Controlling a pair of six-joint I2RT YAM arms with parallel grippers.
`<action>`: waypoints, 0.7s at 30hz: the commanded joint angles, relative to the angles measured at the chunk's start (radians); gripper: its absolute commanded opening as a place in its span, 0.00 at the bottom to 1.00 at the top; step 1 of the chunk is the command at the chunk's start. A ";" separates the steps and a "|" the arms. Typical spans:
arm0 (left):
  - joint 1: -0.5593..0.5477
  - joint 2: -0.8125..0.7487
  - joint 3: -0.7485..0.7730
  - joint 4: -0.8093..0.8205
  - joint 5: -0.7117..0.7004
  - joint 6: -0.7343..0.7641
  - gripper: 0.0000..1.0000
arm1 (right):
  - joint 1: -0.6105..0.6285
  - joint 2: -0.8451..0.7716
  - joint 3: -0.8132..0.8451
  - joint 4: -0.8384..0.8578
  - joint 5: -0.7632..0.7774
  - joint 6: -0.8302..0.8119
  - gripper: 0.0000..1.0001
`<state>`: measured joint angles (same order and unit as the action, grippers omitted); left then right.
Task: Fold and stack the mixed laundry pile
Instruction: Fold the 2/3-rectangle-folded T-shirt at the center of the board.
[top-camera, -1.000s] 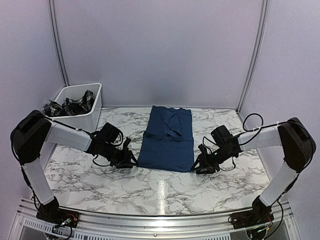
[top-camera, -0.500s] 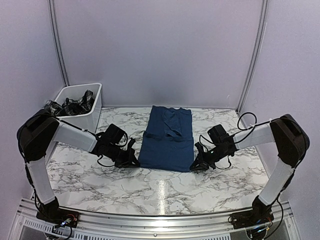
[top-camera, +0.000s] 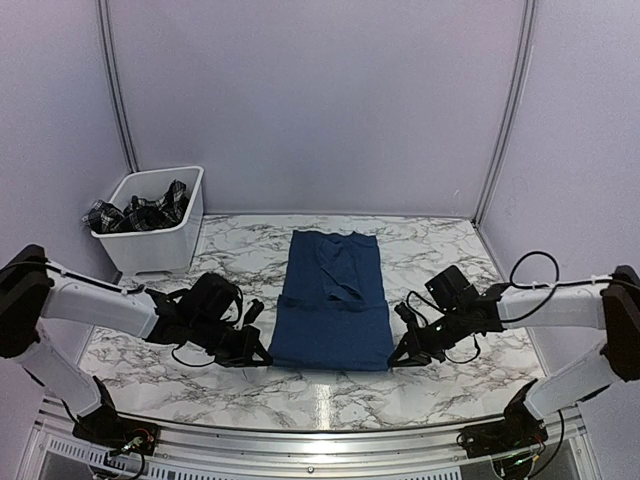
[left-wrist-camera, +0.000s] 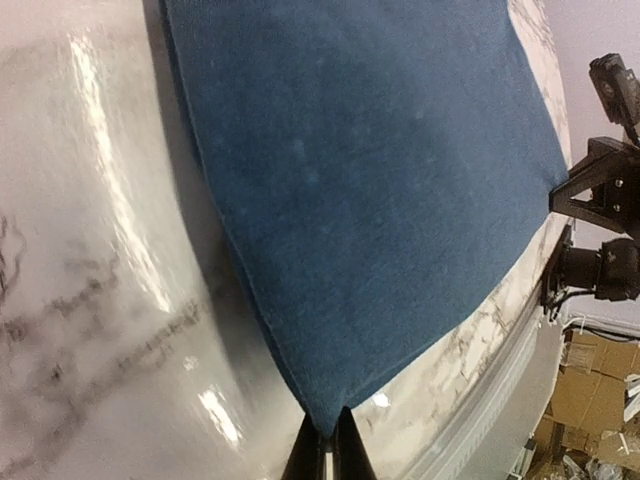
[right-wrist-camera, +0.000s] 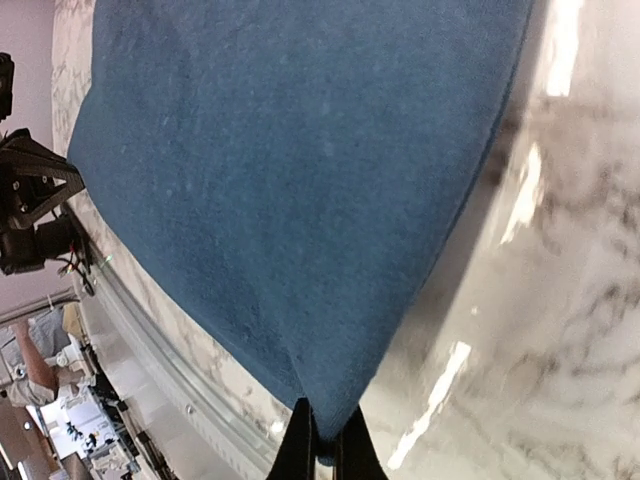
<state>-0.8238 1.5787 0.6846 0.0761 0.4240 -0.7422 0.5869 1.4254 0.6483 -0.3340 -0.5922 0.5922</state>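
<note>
Both arms reach low over the table (top-camera: 320, 390), forearms angled inward. Left hand (top-camera: 262, 357) is pinched tight on the near-left corner of the navy t-shirt (top-camera: 333, 300). Right hand (top-camera: 398, 358) is pinched on the near-right corner. Shirt is folded into a long strip at table centre, its near edge stretched between the hands, close to the table front. Bare marble on both sides. Plaid garment (top-camera: 140, 212) sits in the white bin (top-camera: 170, 243), far left.

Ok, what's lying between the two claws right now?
Only the navy t-shirt: in the top view its near edge spans the gap, with the left claw and right claw each pinched on a near corner.
</note>
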 joint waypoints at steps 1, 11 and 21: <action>-0.068 -0.174 -0.035 -0.109 -0.034 -0.050 0.00 | 0.023 -0.204 -0.066 -0.132 -0.004 0.091 0.00; -0.024 -0.108 0.254 -0.268 -0.110 -0.050 0.00 | -0.052 -0.017 0.290 -0.247 0.041 -0.074 0.00; 0.176 0.272 0.626 -0.300 -0.069 0.030 0.00 | -0.222 0.407 0.731 -0.323 0.087 -0.299 0.00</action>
<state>-0.6983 1.7313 1.1866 -0.1677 0.3496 -0.7708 0.4061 1.6867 1.2488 -0.6140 -0.5369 0.4030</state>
